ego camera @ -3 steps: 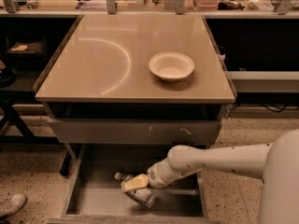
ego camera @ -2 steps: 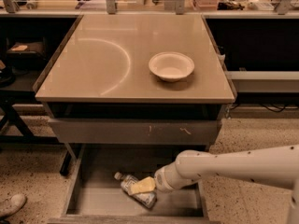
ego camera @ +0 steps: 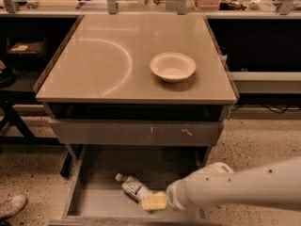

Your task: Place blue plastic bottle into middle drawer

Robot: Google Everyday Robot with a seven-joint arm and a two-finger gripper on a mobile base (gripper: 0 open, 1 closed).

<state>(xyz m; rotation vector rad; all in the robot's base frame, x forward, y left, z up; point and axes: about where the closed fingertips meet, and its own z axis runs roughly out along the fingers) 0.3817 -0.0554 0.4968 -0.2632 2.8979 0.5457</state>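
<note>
The blue plastic bottle (ego camera: 133, 187) lies on its side on the floor of the open middle drawer (ego camera: 99, 199), its white cap pointing to the back left. My gripper (ego camera: 154, 201), with pale yellow tips on a white arm, sits low over the drawer's front right part. It is right at the bottle's near end; whether it touches the bottle I cannot tell.
A white round bowl (ego camera: 172, 66) stands on the beige tabletop (ego camera: 103, 65). A shut grey drawer front (ego camera: 136, 133) with pale scratch marks is above the open drawer. A shoe (ego camera: 11, 205) is on the floor at the left. Dark shelving flanks the table.
My arm has drawn back to the right and toward the drawer's front. The bottle, earlier partly covered by the gripper, now lies in plain view on the drawer floor.
</note>
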